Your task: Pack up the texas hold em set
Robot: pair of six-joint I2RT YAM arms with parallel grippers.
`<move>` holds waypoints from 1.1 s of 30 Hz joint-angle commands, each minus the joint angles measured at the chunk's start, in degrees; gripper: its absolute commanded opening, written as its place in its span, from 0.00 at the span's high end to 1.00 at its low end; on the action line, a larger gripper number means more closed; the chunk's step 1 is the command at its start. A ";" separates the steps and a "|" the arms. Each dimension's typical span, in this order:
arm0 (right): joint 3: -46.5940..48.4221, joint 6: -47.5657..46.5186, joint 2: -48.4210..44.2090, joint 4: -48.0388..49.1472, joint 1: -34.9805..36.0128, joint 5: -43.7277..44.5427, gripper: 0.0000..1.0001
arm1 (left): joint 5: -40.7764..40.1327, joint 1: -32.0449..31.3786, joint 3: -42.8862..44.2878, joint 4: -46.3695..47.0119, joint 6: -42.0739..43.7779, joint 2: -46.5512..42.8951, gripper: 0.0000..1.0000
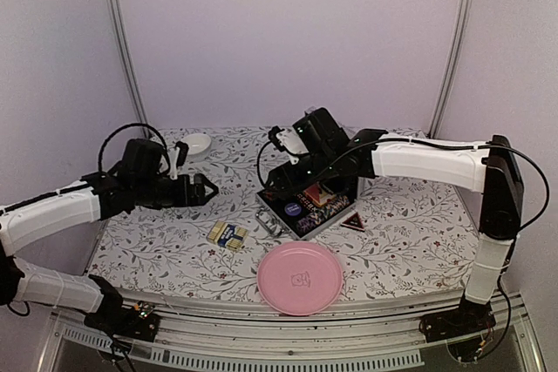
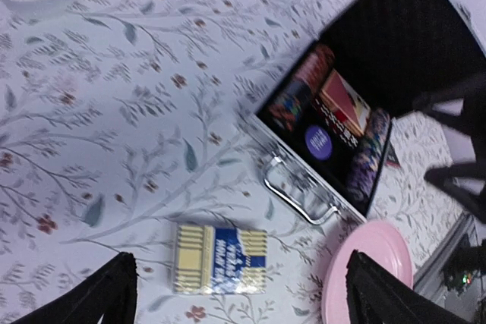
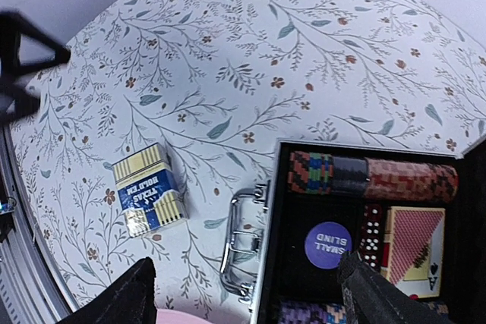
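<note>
Left gripper (image 1: 202, 190): hangs above the flowered table (image 1: 148, 250), well left of the case. Jaws wide apart, nothing between them.
Small white round bowl (image 1: 197, 143): far side, well left of the case. Not part of the set.
Yellow-and-blue boxed card deck (image 1: 227, 234): flat on the table, left of the case handle and apart from it. In the left wrist view it lies below the spread fingers.
Silver metal hinged case (image 2: 410, 43): mid-table and open, with the black-lined lid standing up at the back. Its wire handle (image 3: 241, 246) faces the loose deck.
Rows of poker chips (image 3: 372, 177): seated along the far and near edges of the case tray.
Purple round button (image 3: 328, 244): inside the case between the chip rows. It reads "small blind".
Dark red dice (image 3: 371, 237): a short row inside the case, just right of the button.
Red-backed card deck (image 3: 414, 252): inside the case, beside the dice.
Pink round plate (image 1: 279, 289): just in front of the case. Not part of the set.
Small dark triangular piece (image 1: 353, 222): on the table just right of the case. I cannot tell what it is.
Right gripper (image 3: 247, 275): over the open case. Jaws apart, holding nothing.
Done, by my reading: chips, button, dice and one deck are stowed.
Left, by my reading: boxed deck into the case, perhaps the triangular piece too, then lid down.
</note>
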 commanded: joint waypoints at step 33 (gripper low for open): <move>29.94 -12.75 38.44 -2.35 12.56 5.14 0.10 | -15.05 31.22 14.36 -1.36 23.80 -2.73 0.05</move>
